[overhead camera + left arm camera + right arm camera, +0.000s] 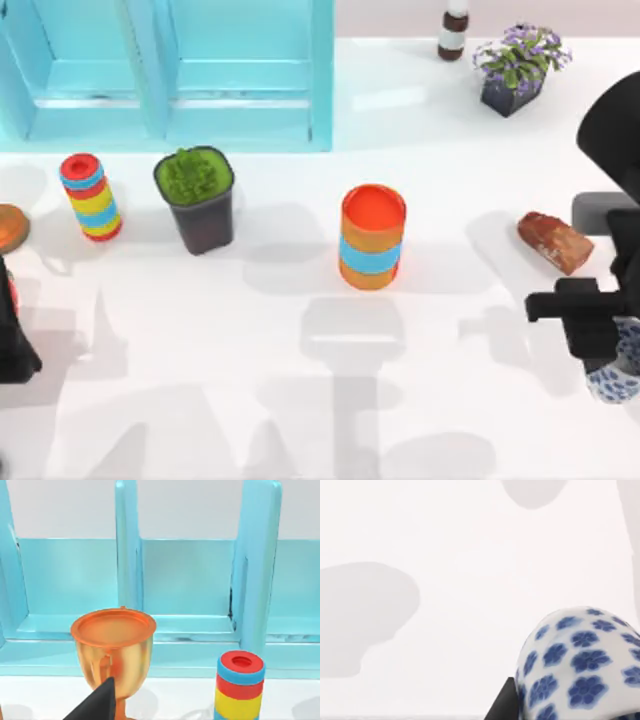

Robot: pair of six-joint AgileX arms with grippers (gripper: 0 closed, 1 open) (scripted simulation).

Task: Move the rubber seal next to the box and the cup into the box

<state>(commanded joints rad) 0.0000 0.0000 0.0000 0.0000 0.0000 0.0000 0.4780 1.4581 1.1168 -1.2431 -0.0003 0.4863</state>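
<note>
The cup [612, 378], white with blue flowers, sits at the table's right edge under my right gripper [590, 325]. In the right wrist view the cup [580, 670] is very close, with one dark finger [504, 706] against its side; the gripper looks shut on it. The rubber seal [554, 241], a glossy reddish-brown block, lies on the table just behind that gripper, apart from it. The light blue box [322, 75] stands at the back left, far from both. My left gripper [14, 345] is parked at the left edge.
Across the middle stand an orange cylinder with a blue band [372, 238], a dark pot with a green plant [196, 198] and a striped ring stack [90, 196]. A golden trophy [112, 650] is by the left arm. A bottle [453, 30] and a purple flower pot [518, 65] are back right.
</note>
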